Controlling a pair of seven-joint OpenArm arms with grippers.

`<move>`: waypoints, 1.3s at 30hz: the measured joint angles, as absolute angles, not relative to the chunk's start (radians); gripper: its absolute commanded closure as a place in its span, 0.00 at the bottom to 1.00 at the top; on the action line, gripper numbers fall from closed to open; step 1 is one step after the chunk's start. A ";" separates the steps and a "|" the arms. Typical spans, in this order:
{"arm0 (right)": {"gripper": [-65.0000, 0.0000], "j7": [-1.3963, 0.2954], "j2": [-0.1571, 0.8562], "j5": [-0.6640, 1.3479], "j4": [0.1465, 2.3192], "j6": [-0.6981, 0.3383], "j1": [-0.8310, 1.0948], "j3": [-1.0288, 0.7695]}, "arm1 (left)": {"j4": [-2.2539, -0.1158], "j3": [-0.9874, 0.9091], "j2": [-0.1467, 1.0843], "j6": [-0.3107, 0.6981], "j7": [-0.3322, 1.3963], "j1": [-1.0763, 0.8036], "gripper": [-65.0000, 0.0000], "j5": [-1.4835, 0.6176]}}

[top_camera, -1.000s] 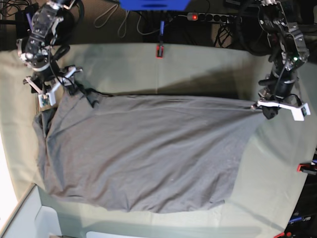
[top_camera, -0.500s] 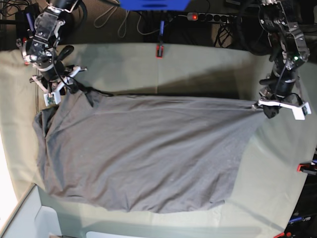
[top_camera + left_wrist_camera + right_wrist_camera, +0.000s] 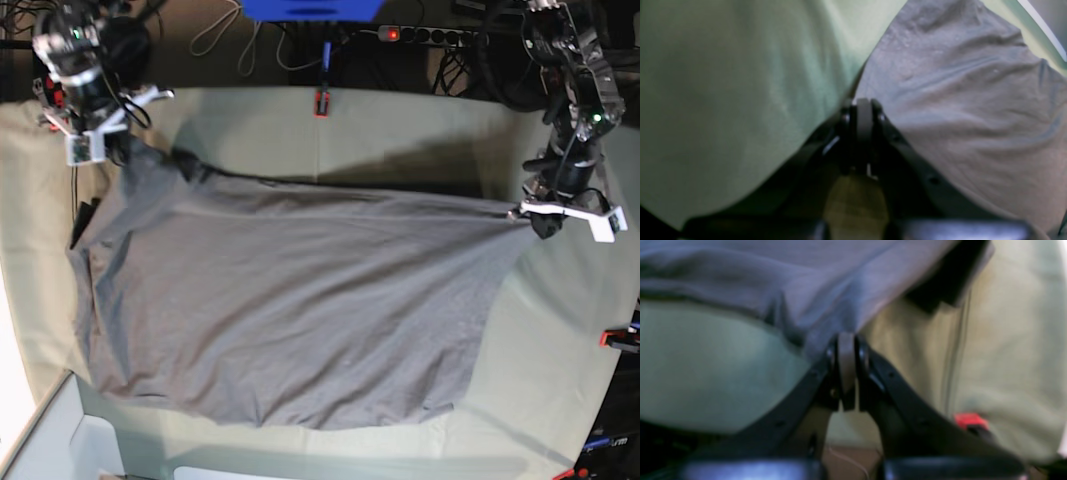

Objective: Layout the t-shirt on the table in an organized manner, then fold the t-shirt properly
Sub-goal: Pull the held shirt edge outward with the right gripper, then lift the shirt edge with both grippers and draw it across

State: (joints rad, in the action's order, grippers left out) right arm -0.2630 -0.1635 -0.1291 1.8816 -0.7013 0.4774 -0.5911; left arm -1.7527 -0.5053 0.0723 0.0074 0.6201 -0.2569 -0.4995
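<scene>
The grey t-shirt (image 3: 300,310) lies spread wide over the table (image 3: 400,130), stretched between both arms. At the base view's right, my left gripper (image 3: 530,213) is shut on the t-shirt's far right corner. In the left wrist view its closed tips (image 3: 863,111) sit at the edge of the t-shirt (image 3: 967,100). At the far left, my right gripper (image 3: 112,148) is shut on the t-shirt's other far corner, which rises to it in a peak. The right wrist view shows those tips (image 3: 846,346) pinching the grey cloth (image 3: 806,283).
Red clamps hold the green cloth at the far edge (image 3: 322,103) and the right edge (image 3: 615,338); another red clamp (image 3: 970,421) shows in the right wrist view. A white box (image 3: 60,440) sits at the near left corner. Cables and a power strip (image 3: 420,35) lie behind the table.
My right gripper has closed on the t-shirt's far left corner and moved it up and back toward the table's far left. The left gripper has held still.
</scene>
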 measured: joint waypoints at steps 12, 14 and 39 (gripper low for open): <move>1.00 -0.266 -0.161 -0.003 1.956 -0.702 0.642 -0.573 | -1.753 -0.505 0.072 0.008 0.620 -0.273 1.00 -0.503; 1.00 -0.269 -0.161 0.033 1.956 -0.702 0.661 -0.573 | -1.753 -0.505 0.071 0.007 0.620 -0.285 1.00 -0.503; 1.00 -0.261 -0.161 0.136 1.946 -0.702 0.707 -0.627 | -1.760 -0.563 0.080 0.008 0.620 -0.321 1.00 -0.503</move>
